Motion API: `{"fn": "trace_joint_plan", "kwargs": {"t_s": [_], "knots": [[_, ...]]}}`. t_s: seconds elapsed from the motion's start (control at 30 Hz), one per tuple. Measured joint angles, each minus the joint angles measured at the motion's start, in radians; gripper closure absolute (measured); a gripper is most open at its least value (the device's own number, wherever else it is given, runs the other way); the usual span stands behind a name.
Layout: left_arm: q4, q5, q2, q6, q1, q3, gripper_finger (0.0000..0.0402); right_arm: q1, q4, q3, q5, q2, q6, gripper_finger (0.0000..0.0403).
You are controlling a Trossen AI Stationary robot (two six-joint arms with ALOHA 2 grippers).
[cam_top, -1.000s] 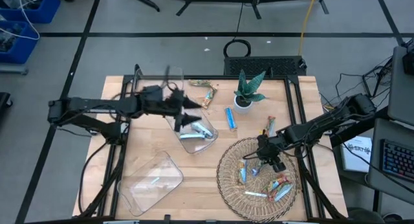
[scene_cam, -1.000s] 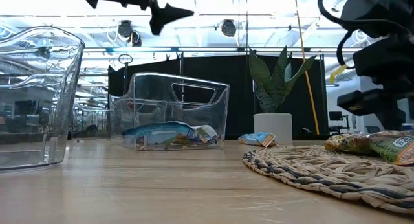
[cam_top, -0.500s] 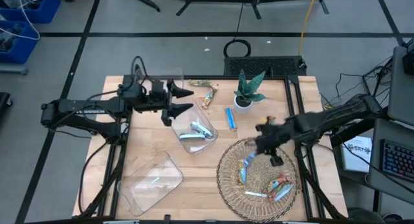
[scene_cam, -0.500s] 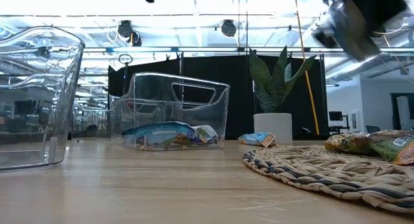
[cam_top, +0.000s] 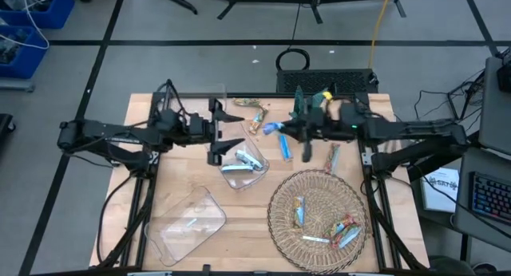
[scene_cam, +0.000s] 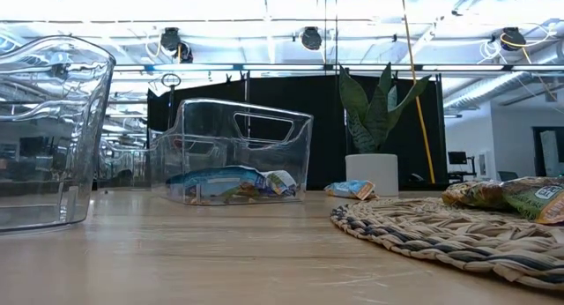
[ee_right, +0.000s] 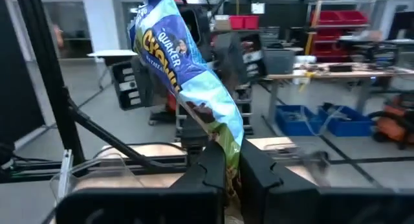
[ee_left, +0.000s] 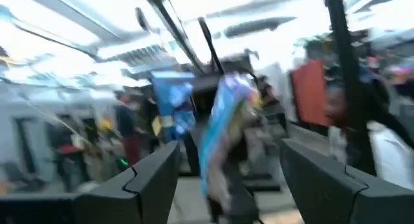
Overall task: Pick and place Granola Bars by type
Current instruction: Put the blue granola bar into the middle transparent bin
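Blue, white-lettered granola bar (ee_right: 184, 75) in the dark right tool (ee_right: 226, 169); pale-and-dark banded woven mat (scene_cam: 441, 230), possibly striped.

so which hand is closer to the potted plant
Right. The right hand, shut on a blue granola bar, is right beside the potted plant; the left hand hangs open farther off, over the clear bin.

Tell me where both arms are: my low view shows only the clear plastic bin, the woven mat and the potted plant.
Observer: The right gripper is raised above the table, shut on a blue shiny-wrapped granola bar.
Operator: And the left?
Observer: The left gripper is open and empty, pointing toward that bar.
Operator: Any loose bars nearby?
Observer: A second blue-wrapped bar lies flat on the wooden table, near the right gripper in the high view.
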Motion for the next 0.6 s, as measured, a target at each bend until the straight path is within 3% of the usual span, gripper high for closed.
{"fn": "trace_joint_plan", "kwargs": {"t_s": [0.17,0.4,0.5,0.6], "knots": [[0.006,-0.064,0.057,0.022,-0.015,-0.001,0.0144,-0.047,0.159,0.0,-0.096,0.128,0.071,0.0395],[0.037,-0.099,0.104,-0.07,-0.019,0.0,0.017,-0.054,0.251,0.0,-0.11,0.247,0.13,0.0395],[0.104,-0.099,0.103,-0.082,-0.029,0.0,0.0219,-0.054,0.262,0.0,-0.132,0.275,0.137,0.0395],[0.084,-0.103,0.103,-0.138,-0.031,0.001,0.0309,-0.054,0.287,0.0,-0.133,0.288,0.149,0.0376]]}}
